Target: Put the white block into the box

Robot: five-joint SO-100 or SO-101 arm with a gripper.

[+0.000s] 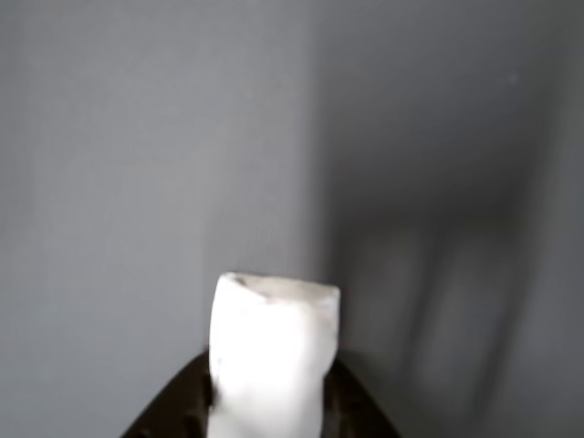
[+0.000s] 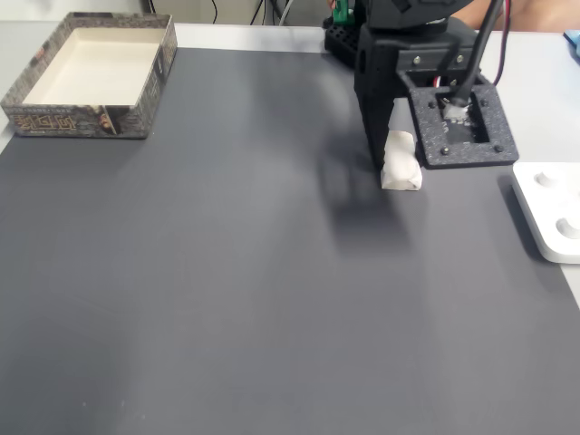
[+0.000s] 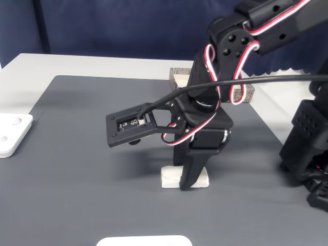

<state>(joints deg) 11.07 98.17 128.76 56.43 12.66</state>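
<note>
A dark grey mat (image 2: 227,272) covers most of the table, matte and smooth, with the pale tabletop (image 3: 102,64) showing as a border round it. Behind the table hangs a deep blue curtain (image 3: 118,25).

The block (image 2: 400,163) lies flat on the mat, toward the right in a fixed view, and the black gripper (image 3: 185,179) stands over it, pointing straight down. Its fingers straddle the block's middle, so both white ends stick out either side (image 3: 169,177). In the other view the block (image 1: 272,356) stands between two black fingers pressed close against its sides, so the jaws look clamped on it (it rests on the mat, as far as I can see). A soft shadow falls on the mat just left of the block in a fixed view.

The box (image 2: 86,118) sits at the mat's far left corner, well apart from the block, its cream inside bare and its outer walls patterned brown. A white device (image 2: 548,213) lies at the mat's right edge. Red and white wires (image 3: 246,41) loop along the arm.
</note>
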